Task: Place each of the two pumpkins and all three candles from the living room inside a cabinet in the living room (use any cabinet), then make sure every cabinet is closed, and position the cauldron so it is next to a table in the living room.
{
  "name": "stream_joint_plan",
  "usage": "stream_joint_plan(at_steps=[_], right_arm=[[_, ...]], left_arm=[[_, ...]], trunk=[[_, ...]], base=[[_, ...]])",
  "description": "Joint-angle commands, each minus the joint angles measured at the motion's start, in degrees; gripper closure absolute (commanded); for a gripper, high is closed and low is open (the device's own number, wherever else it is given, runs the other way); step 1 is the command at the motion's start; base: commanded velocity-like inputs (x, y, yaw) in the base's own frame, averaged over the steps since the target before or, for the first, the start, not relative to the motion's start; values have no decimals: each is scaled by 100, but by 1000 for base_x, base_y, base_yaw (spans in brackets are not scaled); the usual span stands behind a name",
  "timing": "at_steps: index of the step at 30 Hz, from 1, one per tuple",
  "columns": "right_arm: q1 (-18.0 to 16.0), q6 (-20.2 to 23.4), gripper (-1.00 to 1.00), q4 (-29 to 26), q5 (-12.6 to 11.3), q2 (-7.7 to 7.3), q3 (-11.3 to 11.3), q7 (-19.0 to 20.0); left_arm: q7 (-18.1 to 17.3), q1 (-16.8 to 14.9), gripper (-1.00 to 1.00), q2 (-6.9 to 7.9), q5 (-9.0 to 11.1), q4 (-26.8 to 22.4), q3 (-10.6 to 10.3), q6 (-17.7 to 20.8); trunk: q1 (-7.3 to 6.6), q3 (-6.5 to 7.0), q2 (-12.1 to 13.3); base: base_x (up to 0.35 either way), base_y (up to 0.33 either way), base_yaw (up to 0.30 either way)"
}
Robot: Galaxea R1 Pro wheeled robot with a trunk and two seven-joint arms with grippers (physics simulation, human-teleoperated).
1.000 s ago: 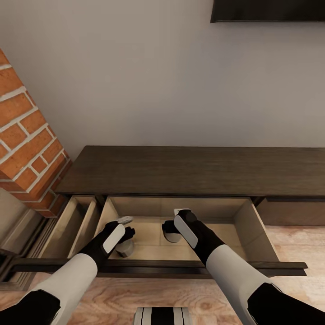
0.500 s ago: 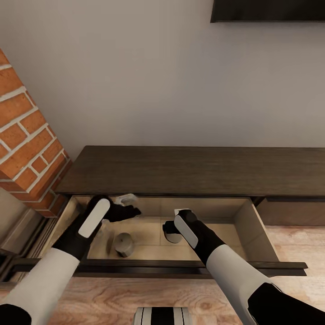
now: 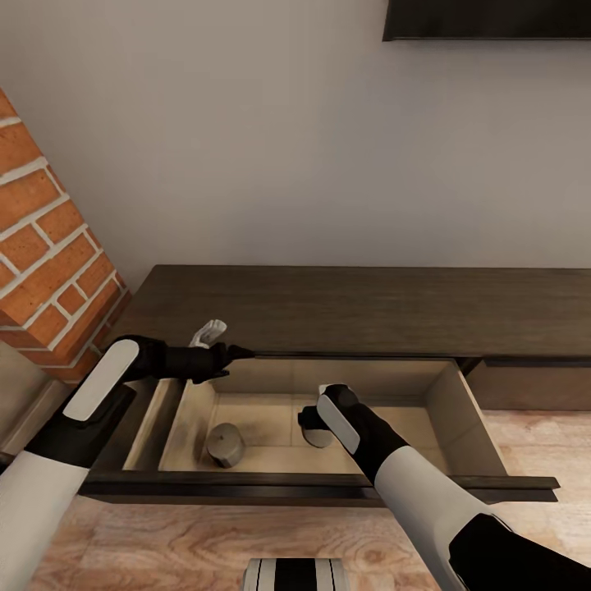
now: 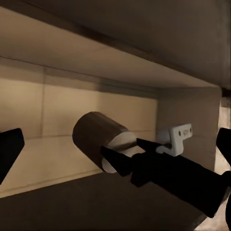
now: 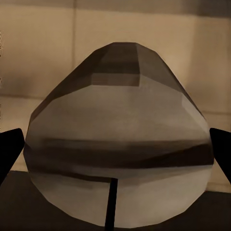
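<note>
The low dark-brown cabinet (image 3: 353, 308) has a wide drawer pulled out. One grey-beige candle (image 3: 223, 444) stands alone on the drawer floor at its left. A second candle (image 3: 318, 436) (image 4: 98, 139) (image 5: 120, 154) stands at mid-drawer between the fingers of my right gripper (image 3: 314, 423), whose jaws are spread wide on both sides of it. My left gripper (image 3: 220, 345) hovers above the drawer's back left corner, at the cabinet top's front edge. It is open and holds nothing. The pumpkins and the cauldron are out of view.
A brick column (image 3: 49, 263) rises at the left, close to my left arm. A narrower open compartment (image 3: 144, 419) lies left of the drawer. The drawer's dark front panel (image 3: 328, 488) juts over the wooden floor (image 3: 533, 443). A dark panel (image 3: 484, 20) hangs on the wall.
My left gripper has risen out of the drawer and moved back and left to the cabinet top's edge, leaving the left candle standing. The right arm has not moved.
</note>
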Motion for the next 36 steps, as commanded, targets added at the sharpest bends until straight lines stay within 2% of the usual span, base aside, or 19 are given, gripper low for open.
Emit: stream_joint_plan(at_steps=[1, 6, 10, 16, 25, 30, 33, 36], right_arm=[[0, -2, 100, 1, 2, 0, 0, 6], [8, -18, 100, 1, 0, 0, -1, 20], [20, -26, 100, 1, -6, 0, -5, 33], [40, -27, 100, 1, -7, 0, -10, 39], [44, -58, 100, 1, -22, 0, -10, 47], [44, -211, 100, 236, -491, 0, -3, 33], [44, -462, 100, 685, -565, 0, -1, 47], [44, -671, 100, 784, -571, 0, 1, 54]], left_arm=[[-4, 7, -100, -4, 68, -10, -1, -11], [-9, 24, -100, -47, 136, -19, -21, -24], [-2, 28, -100, -137, 132, -14, -32, -26], [0, 29, -100, -153, 132, -13, -45, -33], [-9, 29, -100, -166, 134, -10, -46, -30], [-9, 33, -100, -174, 133, 4, -46, -33], [-9, 32, -100, -193, 132, 15, -53, -33], [-2, 36, -100, -339, 105, 40, -60, -33]], trunk=[[0, 0, 0], [0, 0, 0], [0, 0, 0], [0, 0, 0], [0, 18, 0], [0, 18, 0], [0, 18, 0], [0, 18, 0]], base=[[0, 0, 0], [0, 150, 0], [0, 221, 0], [0, 40, -12], [0, 1, -176], [0, 0, -11], [0, 0, -1], [0, 0, 0]])
